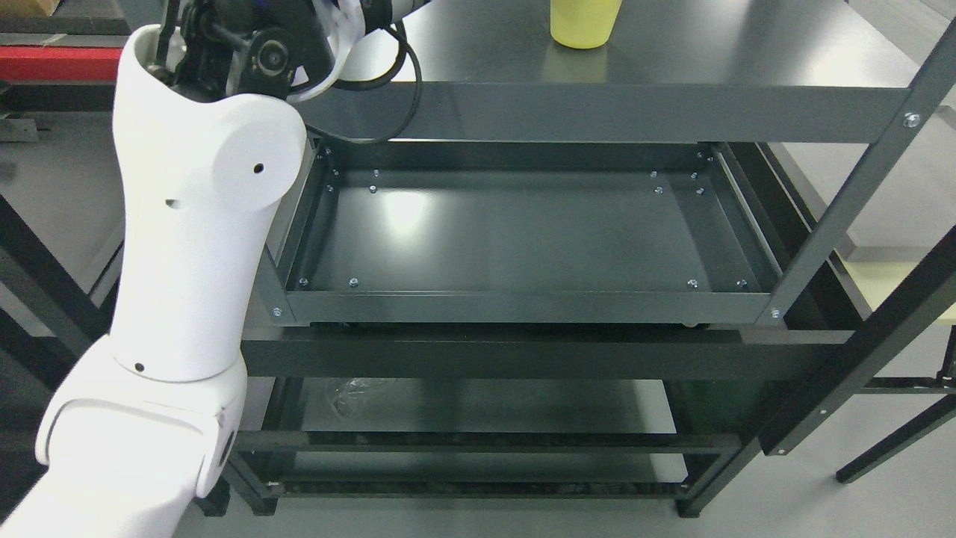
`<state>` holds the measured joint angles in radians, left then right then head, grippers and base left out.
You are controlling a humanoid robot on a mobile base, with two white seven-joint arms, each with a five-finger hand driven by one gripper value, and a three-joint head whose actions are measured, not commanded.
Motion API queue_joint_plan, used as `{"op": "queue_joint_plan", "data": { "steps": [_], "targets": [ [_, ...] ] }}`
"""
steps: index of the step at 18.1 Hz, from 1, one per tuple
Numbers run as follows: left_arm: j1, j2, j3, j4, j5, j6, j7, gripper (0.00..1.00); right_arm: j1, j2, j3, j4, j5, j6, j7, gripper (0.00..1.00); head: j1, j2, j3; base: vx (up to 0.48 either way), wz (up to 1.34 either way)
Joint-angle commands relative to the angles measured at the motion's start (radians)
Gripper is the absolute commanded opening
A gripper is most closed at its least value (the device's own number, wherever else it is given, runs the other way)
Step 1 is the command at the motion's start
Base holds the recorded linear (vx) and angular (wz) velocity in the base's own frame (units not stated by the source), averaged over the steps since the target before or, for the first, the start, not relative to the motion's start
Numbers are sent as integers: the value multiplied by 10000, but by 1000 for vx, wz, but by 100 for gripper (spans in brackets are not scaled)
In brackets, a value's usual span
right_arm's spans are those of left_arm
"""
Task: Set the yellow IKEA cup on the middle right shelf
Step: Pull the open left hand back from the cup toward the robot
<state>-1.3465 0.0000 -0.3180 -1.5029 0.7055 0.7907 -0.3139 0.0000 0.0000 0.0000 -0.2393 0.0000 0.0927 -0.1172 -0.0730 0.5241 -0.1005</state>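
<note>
Left of the frame, the left arm (187,246) rises from the lower corner as a broad white shell, and its hand sits at the very top edge, where only a black wrist joint (258,52) and a loop of black cable (396,97) show; the fingers are cropped out, so whether they are spread or curled cannot be told. No right arm appears.

To the hand's right, well apart along the same top surface, stands the yellow IKEA cup (585,24). Only its lower part is visible, a plain tapering round wall with a faint reflection beneath it. It looks like moulded plastic: probably light, stiff enough not to buckle under a moderate squeeze, and smooth enough to slip if pinched weakly. A wrap around the mid-wall, fingers on one side and thumb opposite, seems the safest hold; the rim is out of view. Being light, it could tip or skid on the slick metal if nudged before the fingers close.

Below the hand and cup, the top shelf (672,52) is glossy dark grey painted steel with a flat front lip. Beneath it lies the middle shelf (523,306), a shallow rectangular tray with low raised walls, small bolt heads near its corners and a bright glare patch. Its right part, the goal, lies below and to the right of the hand. Angled dark uprights (844,202) frame the right side.
</note>
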Motion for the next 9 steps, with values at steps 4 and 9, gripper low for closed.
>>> {"op": "queue_joint_plan", "data": {
  "steps": [4,9],
  "targets": [
    [2201,174,-2429,-679,155,-664,-3012,98,138,-175,169,0,-246,8,6,99,0,0,0,0,0],
    [4807,174,-4578,-511,-548,-2688,-2997,98,138,-175,169,0,-246,8,6,99,0,0,0,0,0]
  ]
}}
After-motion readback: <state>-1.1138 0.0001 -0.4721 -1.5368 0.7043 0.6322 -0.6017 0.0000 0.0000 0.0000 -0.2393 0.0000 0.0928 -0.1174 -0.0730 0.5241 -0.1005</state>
